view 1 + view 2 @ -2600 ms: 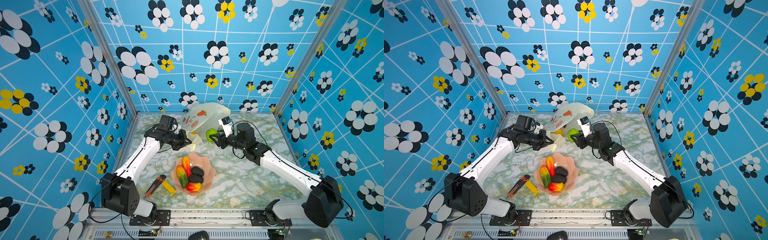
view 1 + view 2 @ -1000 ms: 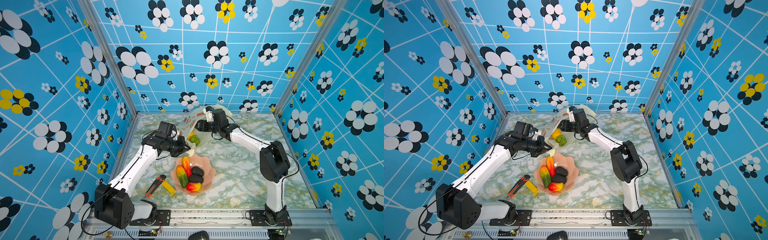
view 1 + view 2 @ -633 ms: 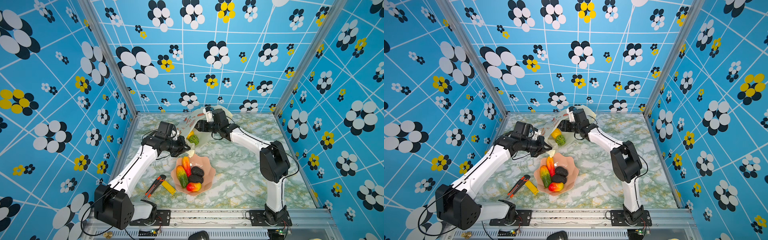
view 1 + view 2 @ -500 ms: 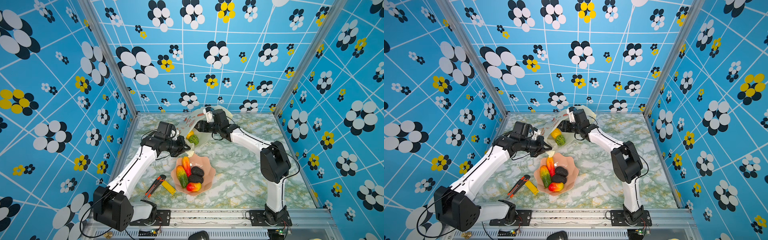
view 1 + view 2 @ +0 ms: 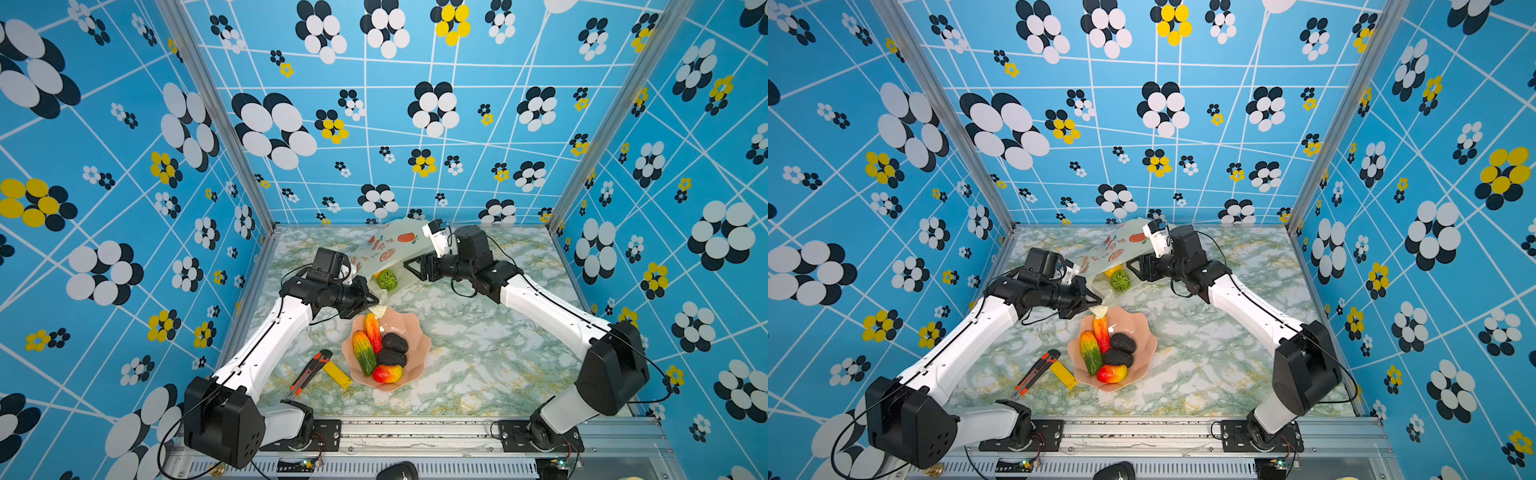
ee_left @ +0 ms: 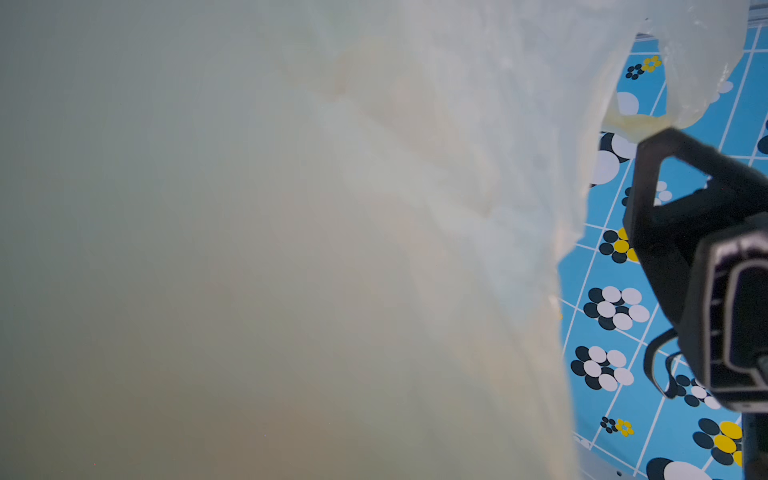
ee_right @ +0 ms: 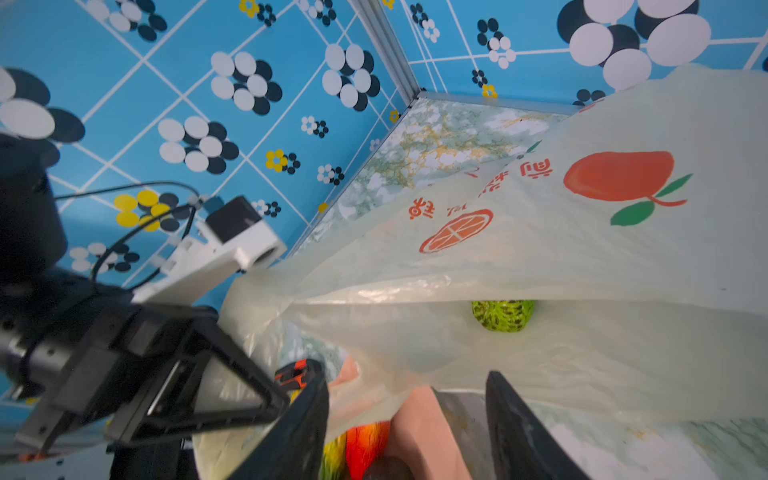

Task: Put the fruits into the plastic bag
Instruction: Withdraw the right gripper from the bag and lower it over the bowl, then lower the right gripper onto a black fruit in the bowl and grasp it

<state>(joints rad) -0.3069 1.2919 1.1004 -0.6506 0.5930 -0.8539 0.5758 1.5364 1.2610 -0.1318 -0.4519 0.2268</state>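
top views: green fruit dropped, right fingers out of the bag

in both top views my right fingers (image 5: 409, 268) have backed out of the plastic bag (image 5: 395, 245), partly open and empty. the green fruit (image 5: 387, 279) now lies just inside its mouth, so i judge five fruits (image 5: 365, 355) in the bowl (image 5: 423, 347) remain. the bag's long axis runs from the back wall toward the bowl.

left wrist: my left fingers (image 6: 648, 141) stay pinched shut on the bag's rim, with film filling the view.

right wrist: the mouth faces me, and the green fruit sits under the printed sheet.
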